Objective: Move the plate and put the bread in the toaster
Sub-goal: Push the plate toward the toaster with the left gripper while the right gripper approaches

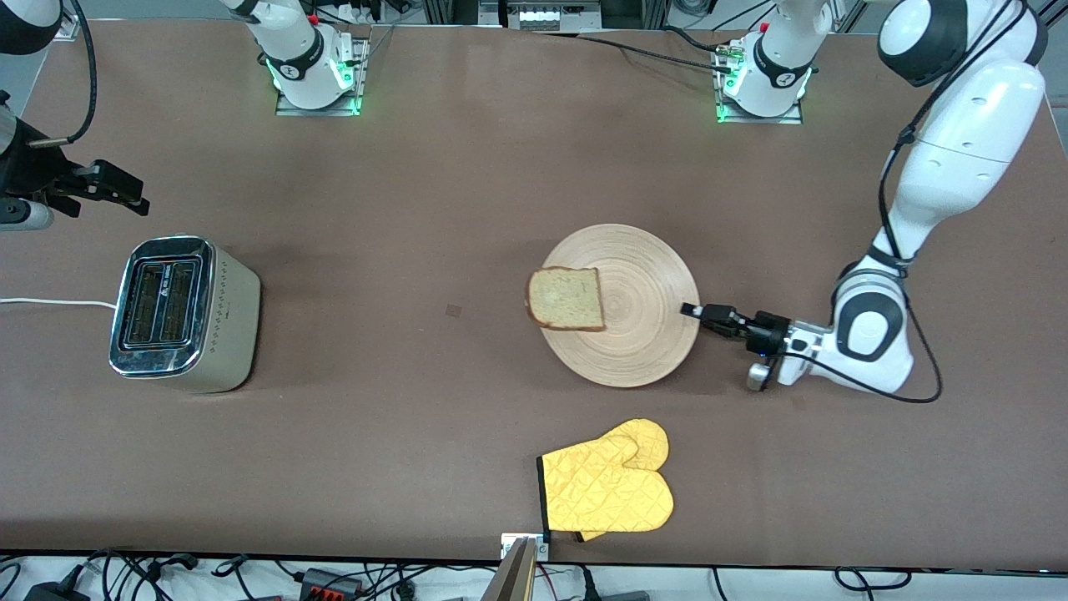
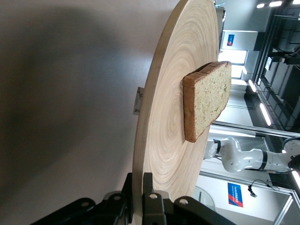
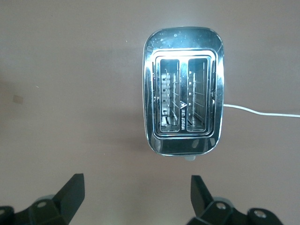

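The plate (image 1: 622, 305) was held up above the brown table (image 1: 417, 167), about in the middle and a bit toward the left arm's end. The bread (image 1: 566, 298) sat on it, hanging a little over the rim on the side that faced the toaster. The left gripper (image 1: 699, 314) was squeezed tight on the plate's rim, up off the table, on the side toward the left arm's end. I think it held the edge so it could move the plate and carry the bread along with it.

The toaster (image 1: 179, 313) stood well apart, at the right arm's end of the table, its two dark slots up and empty. The right gripper (image 1: 113, 192) hung in the air over the table just beside the toaster, its fingers spread wide with nothing in them. It looked like it was waiting there for the bread.

A yellow oven mitt (image 1: 607, 487) lay nearer the front camera than the plate.
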Controlling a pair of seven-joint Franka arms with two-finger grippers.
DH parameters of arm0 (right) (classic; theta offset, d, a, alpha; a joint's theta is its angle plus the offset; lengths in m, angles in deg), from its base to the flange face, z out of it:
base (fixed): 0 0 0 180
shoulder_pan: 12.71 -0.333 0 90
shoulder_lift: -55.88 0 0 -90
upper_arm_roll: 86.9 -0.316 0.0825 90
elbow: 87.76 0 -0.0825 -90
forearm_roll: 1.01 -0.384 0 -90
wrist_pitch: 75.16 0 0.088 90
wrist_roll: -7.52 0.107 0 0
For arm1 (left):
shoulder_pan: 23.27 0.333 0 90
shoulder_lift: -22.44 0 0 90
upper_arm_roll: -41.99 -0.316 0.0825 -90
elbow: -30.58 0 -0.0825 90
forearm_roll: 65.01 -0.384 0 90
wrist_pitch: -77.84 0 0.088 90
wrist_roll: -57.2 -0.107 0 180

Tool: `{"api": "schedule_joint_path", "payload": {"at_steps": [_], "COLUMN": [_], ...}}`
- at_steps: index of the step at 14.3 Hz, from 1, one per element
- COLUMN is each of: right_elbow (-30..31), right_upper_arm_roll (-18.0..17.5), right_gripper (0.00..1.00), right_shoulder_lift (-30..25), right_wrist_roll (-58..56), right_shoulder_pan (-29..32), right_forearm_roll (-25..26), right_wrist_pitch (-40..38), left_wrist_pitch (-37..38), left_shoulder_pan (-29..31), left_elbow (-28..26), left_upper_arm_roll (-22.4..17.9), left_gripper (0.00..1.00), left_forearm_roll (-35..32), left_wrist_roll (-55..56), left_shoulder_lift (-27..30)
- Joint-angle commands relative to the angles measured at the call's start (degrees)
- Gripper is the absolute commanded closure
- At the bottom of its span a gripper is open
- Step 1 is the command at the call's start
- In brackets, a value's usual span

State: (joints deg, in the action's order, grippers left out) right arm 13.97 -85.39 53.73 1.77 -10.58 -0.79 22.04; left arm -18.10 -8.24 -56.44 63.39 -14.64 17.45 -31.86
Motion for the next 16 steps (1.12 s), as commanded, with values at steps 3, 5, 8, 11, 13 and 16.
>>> {"api": "schedule_joint_path", "payload": {"at_steps": [3,5,8,11,13,16], "right_elbow": [0.6,0.7,0.7,0.7,0.7,0.7], "right_upper_arm_roll": [-0.9,-0.8,-0.9,-0.9,-0.9,-0.8], "right_gripper": [0.0,0.0,0.0,0.0,0.0,0.0], "right_shoulder_lift": [3.4,5.1,9.2,12.7,13.4,15.2], "right_wrist_roll": [0.0,0.0,0.4,2.0,2.6,2.9], "right_shoulder_pan": [-2.0,-4.2,-5.7,-7.4,-8.8,-12.8], "right_forearm_roll": [-0.8,-0.9,-1.7,-4.9,-5.0,-5.0], "right_wrist_pitch": [2.1,2.7,6.3,7.0,7.3,9.4], "left_wrist_pitch": [-1.0,-5.3,-12.2,-16.6,-18.7,-21.5], "left_shoulder_pan": [-6.9,-9.7,-15.1,-18.6,-21.0,-22.7], "left_elbow": [0.8,0.8,0.9,1.0,1.0,1.0], "left_upper_arm_roll": [-0.6,-0.7,-0.7,-0.7,-0.8,-0.9], "left_gripper": [0.99,0.99,0.99,0.99,0.99,0.98], "left_forearm_roll": [7.7,9.4,10.4,10.9,10.6,10.5], "left_wrist_roll": [0.3,0.2,0.3,0.3,0.2,0.2], "left_shoulder_lift": [-0.5,-0.6,-0.6,-1.7,-1.7,-1.9]}}
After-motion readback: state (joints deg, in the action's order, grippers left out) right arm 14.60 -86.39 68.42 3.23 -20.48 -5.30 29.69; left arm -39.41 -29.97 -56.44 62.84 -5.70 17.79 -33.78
